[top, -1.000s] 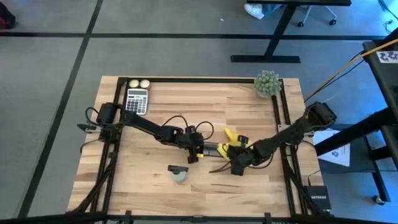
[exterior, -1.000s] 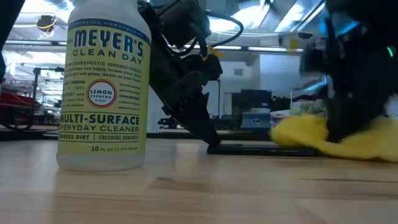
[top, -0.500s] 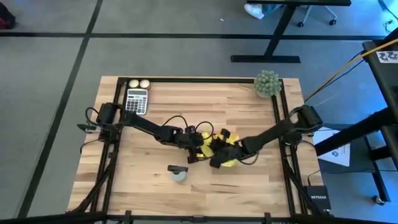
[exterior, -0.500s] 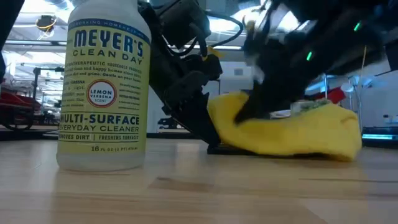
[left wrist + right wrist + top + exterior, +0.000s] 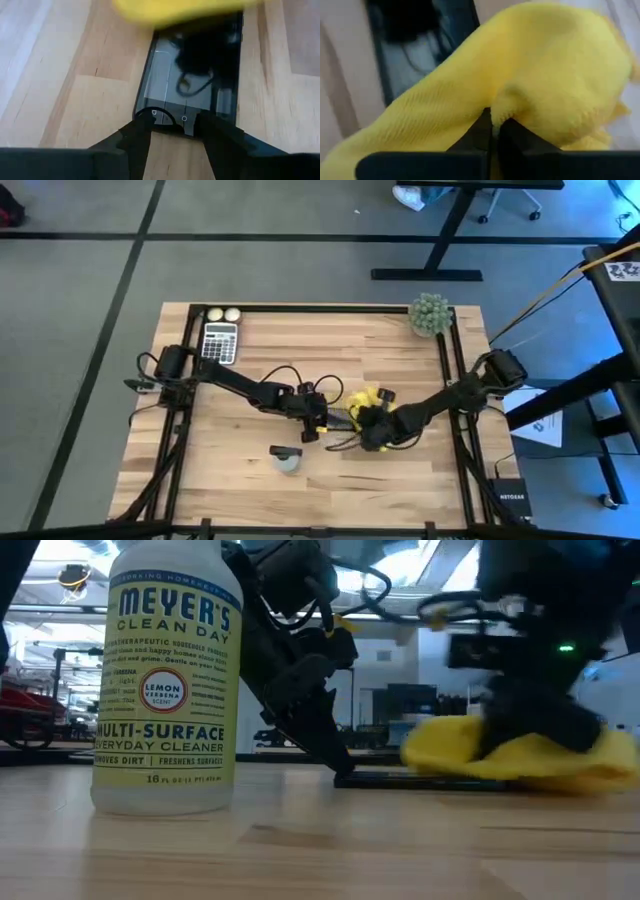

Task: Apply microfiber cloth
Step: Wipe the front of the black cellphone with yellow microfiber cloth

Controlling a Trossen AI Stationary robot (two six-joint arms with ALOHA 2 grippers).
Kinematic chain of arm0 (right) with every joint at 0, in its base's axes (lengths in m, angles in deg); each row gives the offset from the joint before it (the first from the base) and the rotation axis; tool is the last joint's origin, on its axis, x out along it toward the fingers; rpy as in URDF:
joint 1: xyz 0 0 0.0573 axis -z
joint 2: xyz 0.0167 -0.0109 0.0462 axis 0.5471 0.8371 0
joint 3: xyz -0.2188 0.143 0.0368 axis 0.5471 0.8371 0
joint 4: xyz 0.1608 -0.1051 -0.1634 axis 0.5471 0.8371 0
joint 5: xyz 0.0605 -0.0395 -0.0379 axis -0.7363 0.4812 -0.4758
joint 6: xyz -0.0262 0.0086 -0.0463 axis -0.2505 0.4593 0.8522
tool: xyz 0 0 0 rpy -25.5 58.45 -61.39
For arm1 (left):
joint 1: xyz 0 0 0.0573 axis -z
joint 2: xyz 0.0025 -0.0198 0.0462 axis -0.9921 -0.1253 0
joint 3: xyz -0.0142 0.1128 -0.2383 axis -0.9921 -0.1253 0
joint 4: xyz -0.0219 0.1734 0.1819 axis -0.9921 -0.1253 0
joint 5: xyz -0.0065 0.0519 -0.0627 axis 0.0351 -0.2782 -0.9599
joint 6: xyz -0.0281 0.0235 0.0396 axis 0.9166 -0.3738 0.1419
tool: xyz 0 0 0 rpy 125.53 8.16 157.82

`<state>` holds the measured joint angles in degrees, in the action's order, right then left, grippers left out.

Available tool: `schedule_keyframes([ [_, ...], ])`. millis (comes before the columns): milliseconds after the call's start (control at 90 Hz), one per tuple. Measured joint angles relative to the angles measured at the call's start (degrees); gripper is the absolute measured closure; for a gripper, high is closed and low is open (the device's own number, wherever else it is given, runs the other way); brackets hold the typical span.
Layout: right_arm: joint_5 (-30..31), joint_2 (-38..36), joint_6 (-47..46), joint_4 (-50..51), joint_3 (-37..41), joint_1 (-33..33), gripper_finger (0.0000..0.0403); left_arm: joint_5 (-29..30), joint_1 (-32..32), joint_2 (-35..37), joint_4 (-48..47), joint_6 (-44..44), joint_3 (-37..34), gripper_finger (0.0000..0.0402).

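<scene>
The yellow microfiber cloth [image 5: 365, 397] lies bunched over the right part of a black smartphone [image 5: 195, 75], which lies flat mid-table. My right gripper [image 5: 495, 127] is shut on the cloth and stands over the phone's right end [image 5: 530, 720]. My left gripper [image 5: 175, 125] is at the phone's left end [image 5: 325, 420], with its fingers a little apart. The cloth [image 5: 520, 755] hides the phone's right end. My left gripper has both fingertips [image 5: 147, 120] on the smartphone's left end [image 5: 170, 116], a gap between them. It slants down from the table's left. The phone lies flat on the table. My right gripper pinches a bunched fold of the cloth [image 5: 520, 107] between its two fingers, coming down from the right. The cloth's underside rests on the phone and the table.
A Meyer's spray bottle [image 5: 165, 680] stands in front of the phone [image 5: 288, 460]. A calculator [image 5: 220, 340] and two small balls [image 5: 223, 314] are at the far left corner, and a green plant [image 5: 430, 313] at the far right corner.
My right gripper has swept the cloth toward the table's left across the phone, up to the left gripper, then drawn it back toward the right. The cloth spread over the phone and is bunched at its right part again. The phone stays in place.
</scene>
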<state>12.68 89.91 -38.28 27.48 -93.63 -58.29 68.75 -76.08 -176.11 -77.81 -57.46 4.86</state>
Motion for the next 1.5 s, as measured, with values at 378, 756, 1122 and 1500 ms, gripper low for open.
schedule_keyframes([
  [378, 14.18, -6.93, 1.52, -19.71, -1.34, -0.63, 0.0402, 0.04, 0.00, 0.00, 0.23, 0.25, -0.06, 0.0249],
  [756, 4.70, 10.61, 14.93, -53.85, -0.77, 7.43, 0.0402, 0.02, 0.00, -0.02, 0.63, 0.35, -0.11, 0.0249],
  [1122, -1.75, 15.26, 10.14, -55.80, -1.05, 7.10, 0.0402, -0.24, 0.02, -0.02, 0.52, 0.46, -0.09, 0.0249],
  [1500, -2.67, 13.62, 8.67, -50.91, -1.00, 3.06, 0.0402, -1.55, 0.22, -0.02, 1.29, 0.48, 0.00, 0.0249],
])
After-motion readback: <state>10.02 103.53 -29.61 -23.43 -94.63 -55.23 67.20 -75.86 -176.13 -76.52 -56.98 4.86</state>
